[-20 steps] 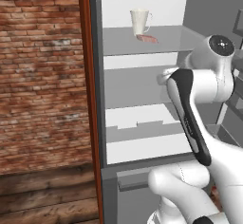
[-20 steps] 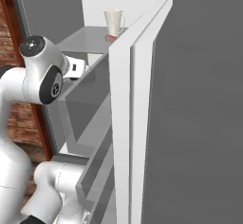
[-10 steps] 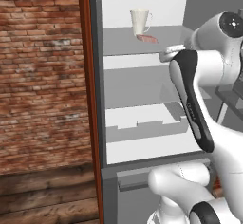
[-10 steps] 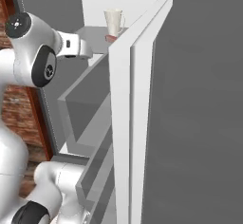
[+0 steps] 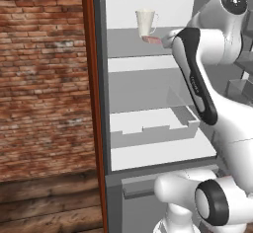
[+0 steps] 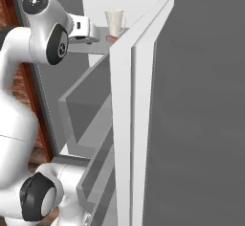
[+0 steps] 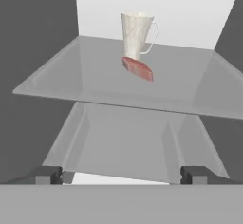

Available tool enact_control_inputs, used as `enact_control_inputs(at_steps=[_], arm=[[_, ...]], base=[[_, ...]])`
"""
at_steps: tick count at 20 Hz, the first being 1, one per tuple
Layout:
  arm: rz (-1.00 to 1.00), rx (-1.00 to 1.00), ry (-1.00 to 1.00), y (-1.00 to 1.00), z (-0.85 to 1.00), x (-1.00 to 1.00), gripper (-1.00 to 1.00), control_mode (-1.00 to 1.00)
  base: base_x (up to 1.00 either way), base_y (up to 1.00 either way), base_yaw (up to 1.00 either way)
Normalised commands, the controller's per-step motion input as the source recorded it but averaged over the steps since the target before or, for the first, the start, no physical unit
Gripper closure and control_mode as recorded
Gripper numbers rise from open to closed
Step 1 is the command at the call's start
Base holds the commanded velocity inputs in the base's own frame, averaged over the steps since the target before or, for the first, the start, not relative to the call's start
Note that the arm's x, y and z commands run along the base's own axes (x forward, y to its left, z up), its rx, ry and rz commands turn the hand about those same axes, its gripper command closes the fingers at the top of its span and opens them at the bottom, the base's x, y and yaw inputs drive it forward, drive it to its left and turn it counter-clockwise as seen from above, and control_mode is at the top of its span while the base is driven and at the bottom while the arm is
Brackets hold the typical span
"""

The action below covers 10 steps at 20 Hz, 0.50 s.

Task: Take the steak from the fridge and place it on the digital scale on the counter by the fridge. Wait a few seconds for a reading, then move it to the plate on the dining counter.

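In the left base view, the brick wall (image 5: 44,79) stands at 9 o'clock and the open fridge (image 5: 148,10) takes up the middle. Over the last second the arm has risen: its upper joint was level with the top shelf, and now it is near the top of the picture at 1 o'clock, with the hand reaching in towards the top shelf (image 5: 138,49). The steak (image 5: 151,40) has not moved; it lies flat on that shelf, touching or just in front of the foot of the white jug (image 5: 145,22), at about 12 o'clock.

In the right base view the hand points from 10 o'clock toward the jug and steak at 12 o'clock, near them but not yet touching.

In the hand view the steak is a little above the centre, and the gripper (image 7: 121,174) shows its two fingertips (image 7: 47,174) far apart at 7 and 5 o'clock, with nothing between them. The jaws have widened slightly and are now fully spread and empty.

I judge that the approach is nearly lined up and the grasp has not begun. The jug stands close behind, so the reach must stay low.
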Motion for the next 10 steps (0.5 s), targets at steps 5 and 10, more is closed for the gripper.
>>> enact_control_inputs(at_steps=[5, 10], arm=[[0.03, 0.00, 0.00, -0.10, 0.00, 0.64, -1.00, -1.00], [0.02, 0.00, 0.00, -0.08, -0.20, 0.68, -1.00, -1.00]], base=[[0.00, 0.00, 0.00], [0.00, 0.00, 0.00]])
